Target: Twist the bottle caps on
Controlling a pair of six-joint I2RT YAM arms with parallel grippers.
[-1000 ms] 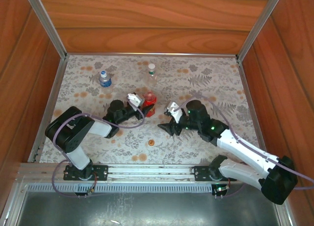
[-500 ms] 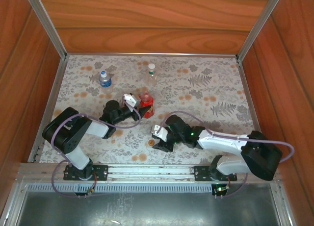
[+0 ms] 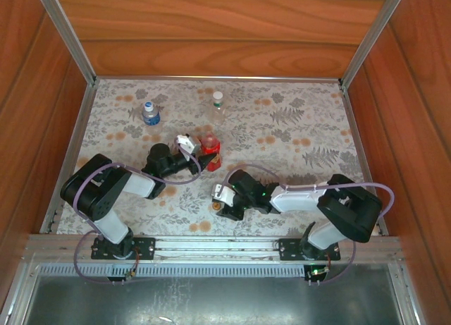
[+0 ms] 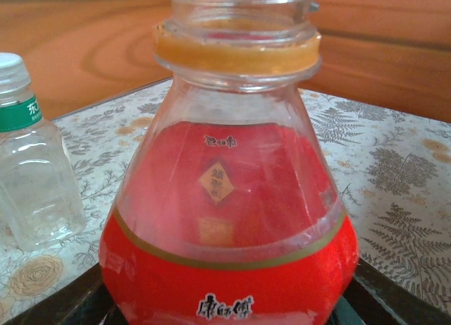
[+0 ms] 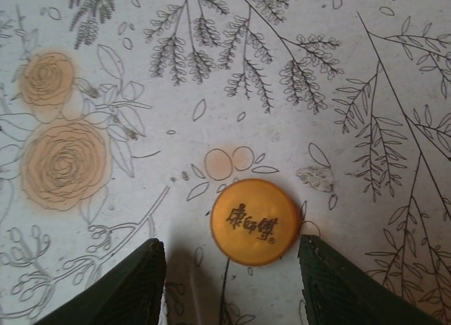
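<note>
We see red bottle up close, neck open w/ orange ring; slim clear bottle w/ white cap left, apart; floral tabletop, wood wall behind.

Orange cap off, red bottle open
Cap lies flat, printed top up; bottle upright; blue-capped bottle and white-capped bottle behind.

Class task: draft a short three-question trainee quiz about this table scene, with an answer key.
1. True or false: the small round orange plastic cap lies on the patterned table, ungripped, between the right tool's open fingers.
2. Which bottle has no cap? A the short clear blue-labelled plastic bottle; B the slim clear plastic bottle; C the tall red plastic bottle.
3. What does the left tool grip?
Key: 1 true; 2 C; 3 the tall red plastic bottle.
</note>
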